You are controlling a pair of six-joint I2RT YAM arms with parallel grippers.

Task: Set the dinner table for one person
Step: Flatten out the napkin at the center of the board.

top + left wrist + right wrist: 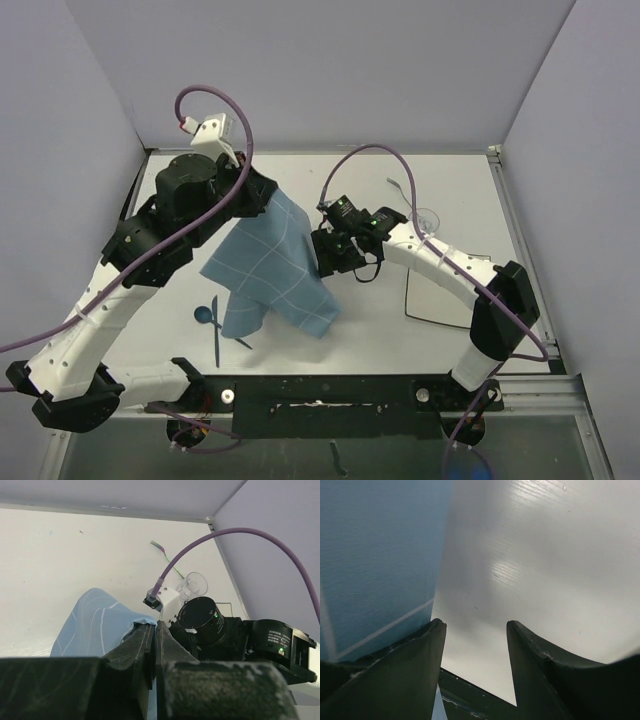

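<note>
Logging: I see left claw (pixel 266 196) clamped on soft blue gridded cloth mat (pixel 266 262) over smooth white dinner table (pixel 375 340); right claw (pixel 475 626) gapes beside it.

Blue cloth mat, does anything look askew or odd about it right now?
Yes. The blue cloth mat hangs rumpled from the shut left gripper, one end raised off the table, its lower end folded beside the blue cutlery.

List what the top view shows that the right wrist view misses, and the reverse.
Top only: the left gripper shut on the lifted cloth, a glass, blue cutlery. Right wrist only: the right gripper seen open up close, nothing between its fingers. Both: cloth and white table.
</note>
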